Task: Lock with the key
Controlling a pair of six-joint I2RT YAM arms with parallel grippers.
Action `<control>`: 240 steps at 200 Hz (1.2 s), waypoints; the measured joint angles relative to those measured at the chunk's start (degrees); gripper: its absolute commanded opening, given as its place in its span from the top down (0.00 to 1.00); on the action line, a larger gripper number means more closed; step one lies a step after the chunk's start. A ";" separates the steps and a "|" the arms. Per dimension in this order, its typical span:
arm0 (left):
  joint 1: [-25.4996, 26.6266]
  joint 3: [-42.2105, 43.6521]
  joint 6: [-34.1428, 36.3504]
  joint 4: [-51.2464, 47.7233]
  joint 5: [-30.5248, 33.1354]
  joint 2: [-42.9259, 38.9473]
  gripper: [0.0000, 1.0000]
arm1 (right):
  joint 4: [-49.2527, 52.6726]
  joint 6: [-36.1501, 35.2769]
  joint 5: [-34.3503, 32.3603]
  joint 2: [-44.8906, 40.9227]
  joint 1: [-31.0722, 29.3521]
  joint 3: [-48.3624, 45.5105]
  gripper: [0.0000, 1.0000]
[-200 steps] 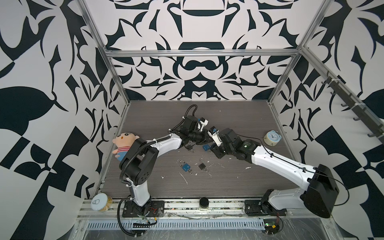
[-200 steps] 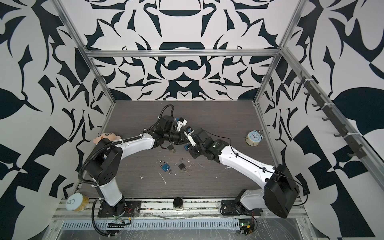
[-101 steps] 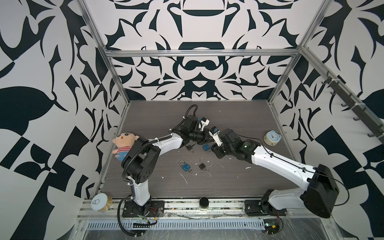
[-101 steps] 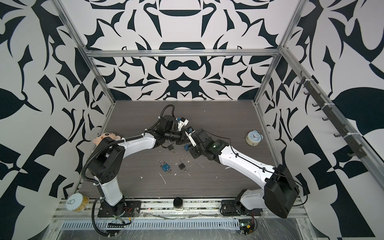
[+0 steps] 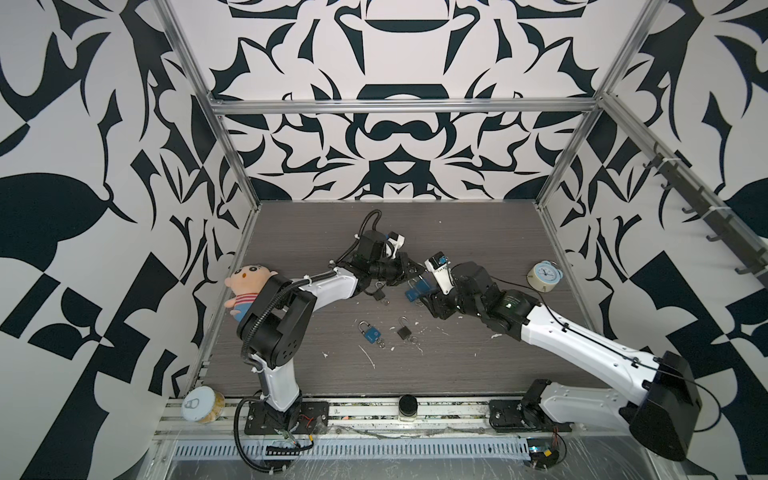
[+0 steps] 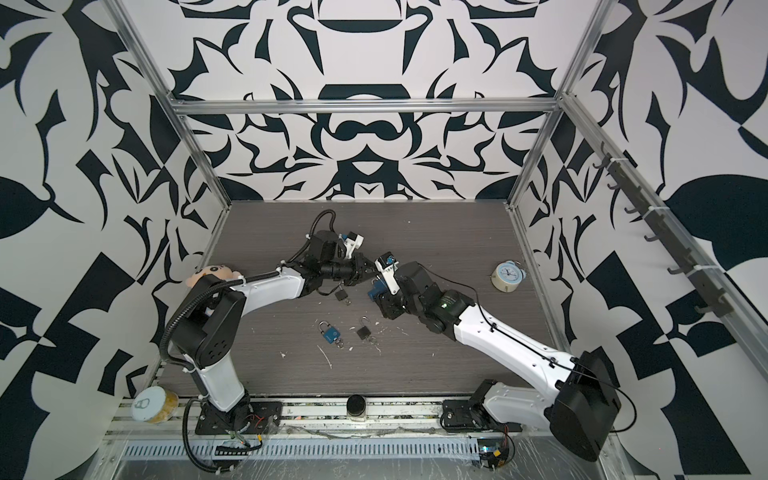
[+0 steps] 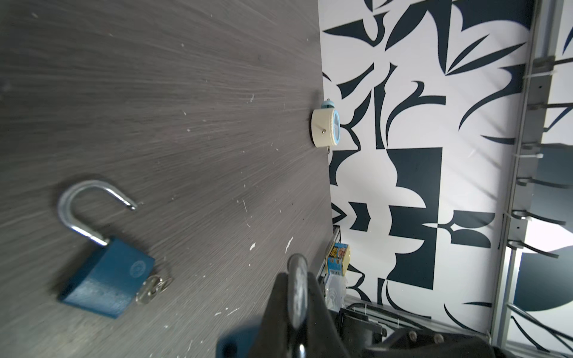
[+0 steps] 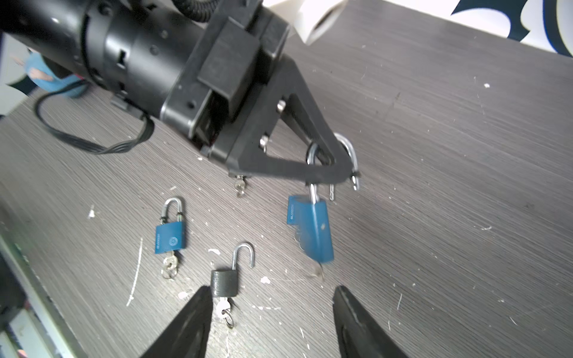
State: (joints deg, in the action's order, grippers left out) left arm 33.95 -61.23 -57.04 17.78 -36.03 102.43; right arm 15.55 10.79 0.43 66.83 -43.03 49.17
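Note:
My left gripper [image 8: 339,169] is shut on the open silver shackle of a blue padlock [image 8: 321,235]. The padlock hangs just above the table, blurred, with a key [image 8: 317,270] sticking out of its underside. The left wrist view shows that shackle [image 7: 297,288] pinched between the fingers. Another blue padlock [image 7: 105,279], shackle open and key in, lies on the table beside it. My right gripper [image 8: 273,313] stands open a short way from the hanging padlock, with nothing between its fingers. In a top view both grippers meet mid-table, the left gripper [image 5: 417,274] just above the right gripper [image 5: 432,305].
A closed blue padlock [image 5: 372,333] and an open black padlock [image 5: 403,332] lie nearer the front. Another black padlock [image 5: 379,295] sits under the left arm. A clock [image 5: 544,277] stands at the right wall and a doll [image 5: 249,286] at the left. A can [image 5: 203,404] and a jar [image 5: 408,407] stand on the front rail.
My right gripper has opened wider and no longer touches the hanging padlock. The left gripper keeps its hold on the shackle in about the same place.

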 measured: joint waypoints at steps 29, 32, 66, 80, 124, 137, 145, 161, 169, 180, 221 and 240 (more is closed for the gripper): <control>-0.17 0.00 -0.09 0.00 1.07 -1.88 1.00 | -1.81 1.62 3.50 -3.69 4.17 -3.02 0.41; -0.17 0.00 -0.11 0.00 1.14 -2.03 1.00 | -1.97 1.60 3.89 -4.09 4.83 -3.34 0.42; -0.13 0.00 -0.57 -0.17 1.31 -3.56 1.00 | -6.14 2.93 9.81 -8.55 13.07 -8.46 0.44; -0.02 0.00 -1.14 -0.33 1.29 -3.80 1.00 | -8.22 2.89 11.54 -9.20 14.36 -10.16 0.44; 0.85 -0.37 -2.45 -2.38 1.33 -4.00 1.00 | -13.14 2.34 16.17 -7.39 14.43 -11.54 0.44; 1.46 -0.79 -2.67 -3.19 1.31 -4.00 1.00 | -14.64 2.16 16.96 -6.69 14.43 -11.58 0.44; 1.84 -1.01 -2.82 -3.48 1.29 -4.00 1.00 | -15.47 2.12 17.35 -6.32 14.43 -11.58 0.45; 2.40 -1.40 -3.10 -3.63 1.29 -4.00 1.00 | -17.05 1.88 18.12 -5.35 14.43 -11.58 0.46; 2.60 -1.66 -3.19 -3.61 1.31 -4.00 1.00 | -17.68 1.73 18.53 -4.63 14.43 -11.58 0.47; 2.86 -2.08 -3.39 -3.63 1.29 -4.00 1.00 | -18.27 1.44 19.02 -3.50 14.43 -11.58 0.49; 3.10 -2.84 -3.91 -3.63 1.25 -4.00 1.00 | -19.02 0.87 19.98 -0.26 14.43 -11.56 0.54; 3.21 -3.02 -4.20 -3.63 1.25 -4.00 1.00 | -19.91 0.87 19.98 0.09 14.43 -11.56 0.55</control>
State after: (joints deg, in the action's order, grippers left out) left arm 37.17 -64.25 -61.23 14.15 -34.79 98.43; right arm -4.36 11.66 20.40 66.92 -28.60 37.60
